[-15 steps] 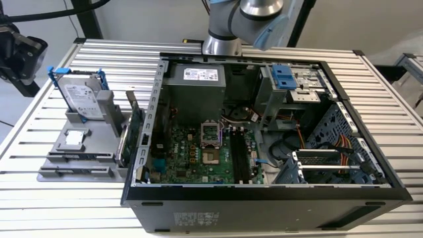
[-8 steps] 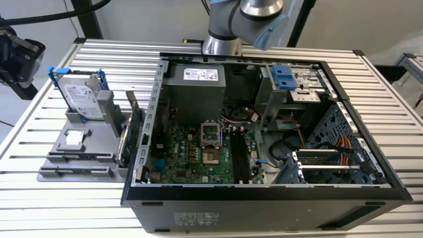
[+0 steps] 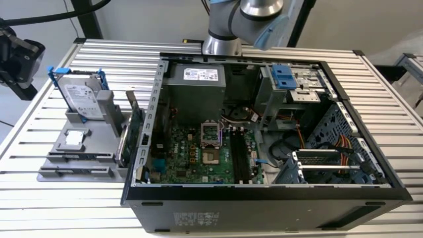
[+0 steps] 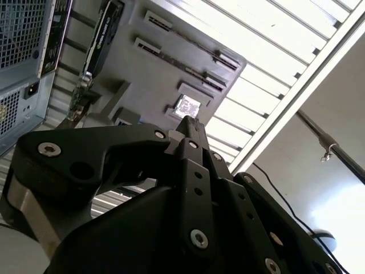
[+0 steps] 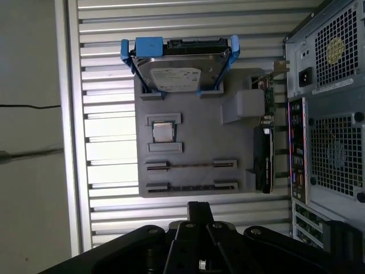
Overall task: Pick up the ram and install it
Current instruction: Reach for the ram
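Table point(image 3: 119, 54) — ribbed metal, tray point(image 5: 199, 137) — matt plastic

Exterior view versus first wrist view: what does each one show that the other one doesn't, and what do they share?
Exterior view: the inside of the open case, with the motherboard and power supply, plus the arm's base. First wrist view: the case's rear panel with its vent grilles. Shared: the grey holder, the hard drive in its blue frame, and the ram, lying edge-on in a holder slot.

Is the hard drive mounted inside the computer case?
No, the hard drive stands upright on the grey holder outside the computer case, on the exterior view's left.
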`<state>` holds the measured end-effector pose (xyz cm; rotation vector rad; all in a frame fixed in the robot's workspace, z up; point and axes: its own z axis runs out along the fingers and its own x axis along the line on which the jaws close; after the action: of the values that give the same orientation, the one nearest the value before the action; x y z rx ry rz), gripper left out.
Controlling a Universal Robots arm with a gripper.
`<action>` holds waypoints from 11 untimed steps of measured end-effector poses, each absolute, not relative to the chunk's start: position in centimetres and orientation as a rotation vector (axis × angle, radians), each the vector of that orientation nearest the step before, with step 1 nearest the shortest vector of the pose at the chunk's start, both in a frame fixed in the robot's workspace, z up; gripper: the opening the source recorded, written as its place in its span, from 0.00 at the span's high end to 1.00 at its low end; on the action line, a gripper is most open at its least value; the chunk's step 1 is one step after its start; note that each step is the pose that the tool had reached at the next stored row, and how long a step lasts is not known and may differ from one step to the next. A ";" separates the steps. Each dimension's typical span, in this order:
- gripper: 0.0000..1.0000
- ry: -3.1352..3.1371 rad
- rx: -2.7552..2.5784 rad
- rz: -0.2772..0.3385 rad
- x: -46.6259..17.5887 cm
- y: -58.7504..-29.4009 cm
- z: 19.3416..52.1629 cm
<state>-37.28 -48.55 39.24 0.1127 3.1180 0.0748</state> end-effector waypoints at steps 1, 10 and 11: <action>1.00 3.118 0.113 0.075 -37.3 -48.6 39.2; 1.00 3.118 0.113 0.075 -37.3 -48.8 39.2; 1.00 3.118 0.113 0.075 -37.3 -48.9 39.2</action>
<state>-37.28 -48.87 39.23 0.1127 3.1179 0.0749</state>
